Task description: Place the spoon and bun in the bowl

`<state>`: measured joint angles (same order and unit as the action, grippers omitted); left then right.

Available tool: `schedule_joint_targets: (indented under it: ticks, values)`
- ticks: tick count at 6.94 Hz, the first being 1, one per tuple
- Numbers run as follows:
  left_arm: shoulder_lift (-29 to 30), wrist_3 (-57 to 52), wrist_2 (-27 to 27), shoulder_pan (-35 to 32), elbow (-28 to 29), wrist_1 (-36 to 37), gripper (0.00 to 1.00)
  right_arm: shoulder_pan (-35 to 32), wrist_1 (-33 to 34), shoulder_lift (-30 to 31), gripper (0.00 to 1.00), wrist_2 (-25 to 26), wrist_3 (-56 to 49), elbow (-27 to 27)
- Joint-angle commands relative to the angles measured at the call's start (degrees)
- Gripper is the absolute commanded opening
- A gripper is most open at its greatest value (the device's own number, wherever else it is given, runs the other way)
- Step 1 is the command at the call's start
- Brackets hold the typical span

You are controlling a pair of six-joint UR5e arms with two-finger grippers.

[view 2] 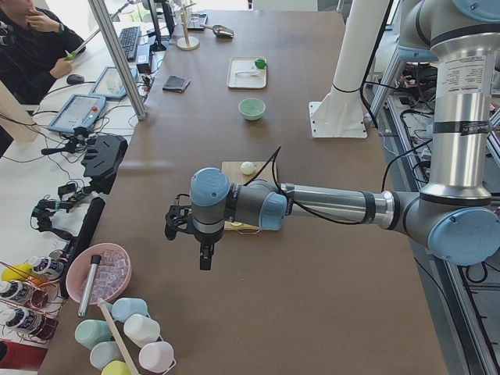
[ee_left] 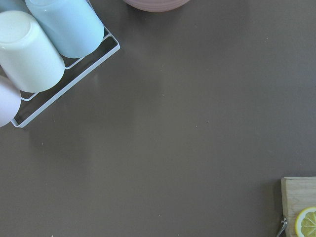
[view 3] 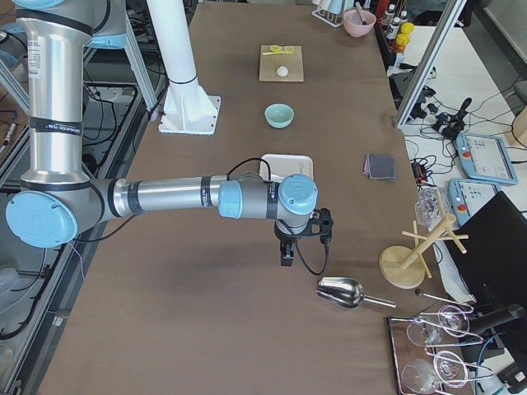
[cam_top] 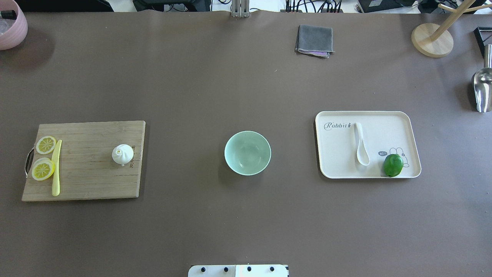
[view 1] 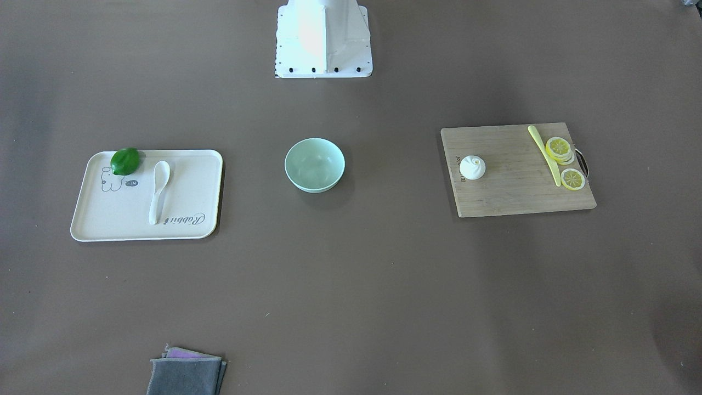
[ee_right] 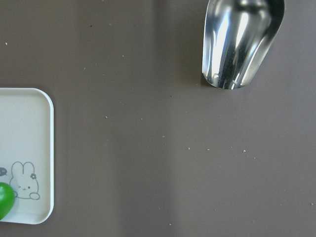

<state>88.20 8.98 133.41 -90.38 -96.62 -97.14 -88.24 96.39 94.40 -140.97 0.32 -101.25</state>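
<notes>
The mint-green bowl [cam_top: 247,152] [view 1: 314,164] stands empty mid-table. The white spoon [cam_top: 360,144] [view 1: 159,189] lies on a cream tray [cam_top: 399,123] on the robot's right. The white bun [cam_top: 122,154] [view 1: 472,167] sits on a wooden cutting board [cam_top: 88,181] on the robot's left. My left gripper [view 2: 205,256] hangs over bare table beyond the board's outer end, seen only in the exterior left view. My right gripper [view 3: 286,253] hangs beyond the tray's outer end, seen only in the exterior right view. I cannot tell whether either is open or shut.
A green lime [cam_top: 393,165] sits on the tray. Lemon slices [cam_top: 46,144] and a yellow knife [cam_top: 56,169] lie on the board. A grey cloth [cam_top: 314,40], a metal scoop [ee_right: 242,39], a wooden stand [cam_top: 432,38], a pink bowl [cam_top: 11,25] and racked cups [ee_left: 49,39] line the edges.
</notes>
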Motion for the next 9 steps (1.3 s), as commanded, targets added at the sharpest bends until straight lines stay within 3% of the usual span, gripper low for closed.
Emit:
schedule_joint_targets:
  ticks: [1, 5, 6, 7, 9]
  values:
    - [0.2, 0.1, -0.1, 0.0, -0.1, 0.0, 0.98, 0.0, -0.1, 0.1, 1.00, 0.1, -0.1, -0.3]
    - [-0.1, 0.0, 0.0, 0.0, -0.2, -0.2, 0.98, 0.0, -0.1, -0.4, 1.00, 2.7, -0.1, -0.5]
    - [0.3, 0.1, 0.5, 0.2, -2.7, -0.5, 0.98, 0.0, -0.1, -0.8, 1.00, 4.0, -0.1, -0.8]
    - [0.7, 0.1, 0.6, 1.5, -5.5, -3.0, 0.98, 0.2, -0.1, -1.8, 1.00, 3.7, 0.0, -2.9]
    - [2.1, 0.1, 0.1, 12.2, -5.9, -18.7, 0.98, 3.0, -0.8, -6.1, 1.00, 3.8, 0.0, -5.3]
